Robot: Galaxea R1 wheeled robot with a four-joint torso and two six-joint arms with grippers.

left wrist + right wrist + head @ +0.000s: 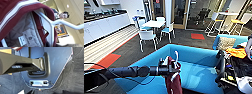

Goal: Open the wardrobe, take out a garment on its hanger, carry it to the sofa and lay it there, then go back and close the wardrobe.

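1. Sofa (196, 60): blue, directly ahead of the robot, near its long front edge.
2. Jacket (174, 80): maroon, hangs from the hanger (176, 57) above the sofa's front edge.
3. Left gripper (172, 68): clamped on the hanger at the jacket collar.
4. Right gripper: finger state cannot be determined.
5. Hanger hook (70, 24): white, protrudes past the collar.

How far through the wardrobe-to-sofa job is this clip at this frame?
Done, judging from the load: the garment is out on its hanger, hanging from the left gripper. In hand: the carry, with the blue sofa directly ahead and the jacket hanging in front of its seat. Left: laying it down, then going back to close the wardrobe.
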